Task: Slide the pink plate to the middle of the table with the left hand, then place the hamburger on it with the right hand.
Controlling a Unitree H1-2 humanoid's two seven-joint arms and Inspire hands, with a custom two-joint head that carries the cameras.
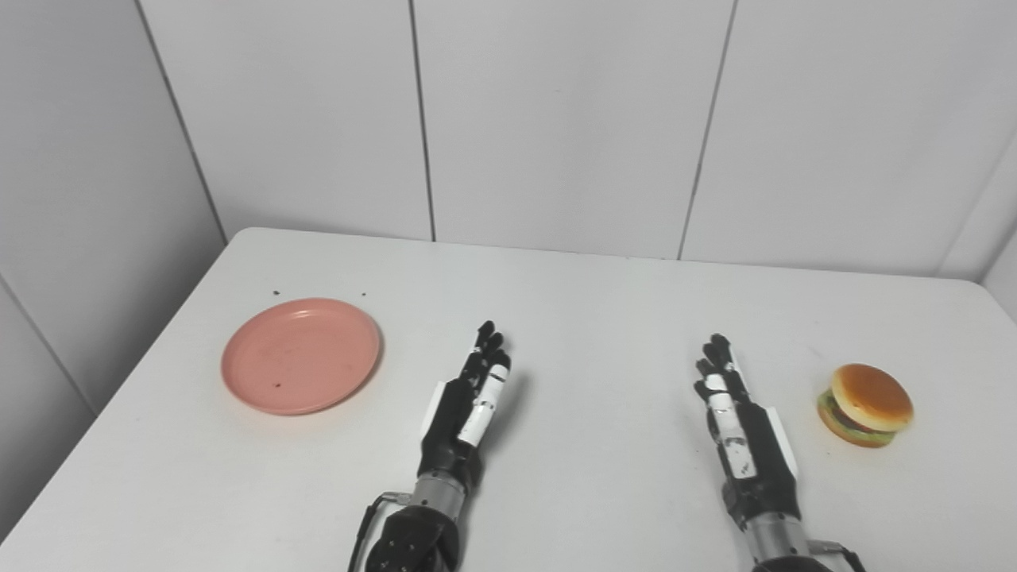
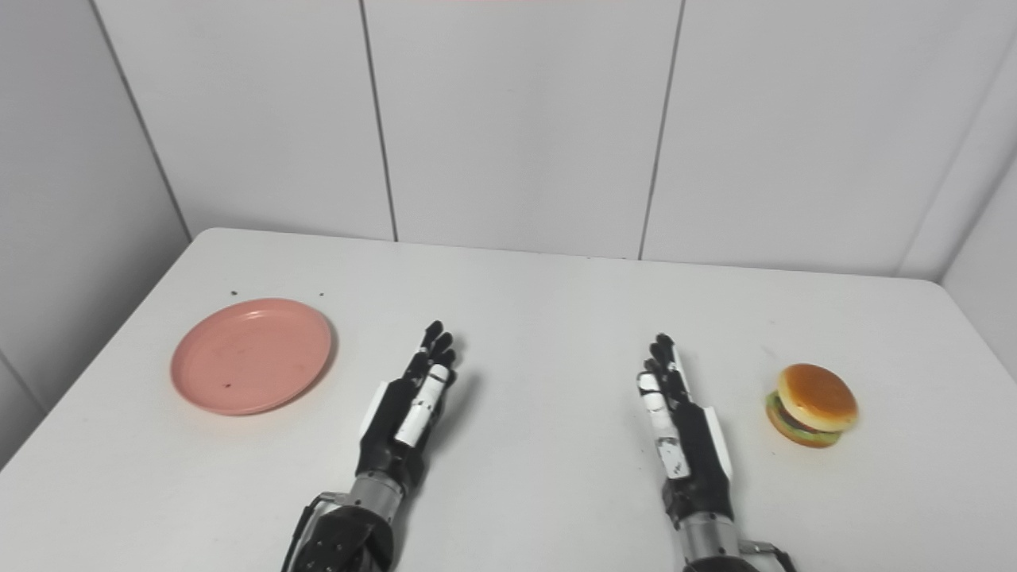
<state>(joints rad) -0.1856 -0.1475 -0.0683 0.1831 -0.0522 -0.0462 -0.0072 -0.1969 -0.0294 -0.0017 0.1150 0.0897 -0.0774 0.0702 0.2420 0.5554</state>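
A pink plate [image 1: 300, 355] lies flat and empty on the left part of the white table [image 1: 588, 318]. A toy hamburger [image 1: 866, 405] stands on the right part of the table. My left hand [image 1: 469, 405] is open with fingers stretched forward, empty, to the right of the plate and apart from it. My right hand [image 1: 739, 421] is open with fingers stretched forward, empty, to the left of the hamburger and apart from it. Both hands hover low over the table near its front half.
White panelled walls close the table at the back and on both sides. The table's left edge runs close to the plate. A few small dark specks [image 1: 276, 293] lie behind the plate.
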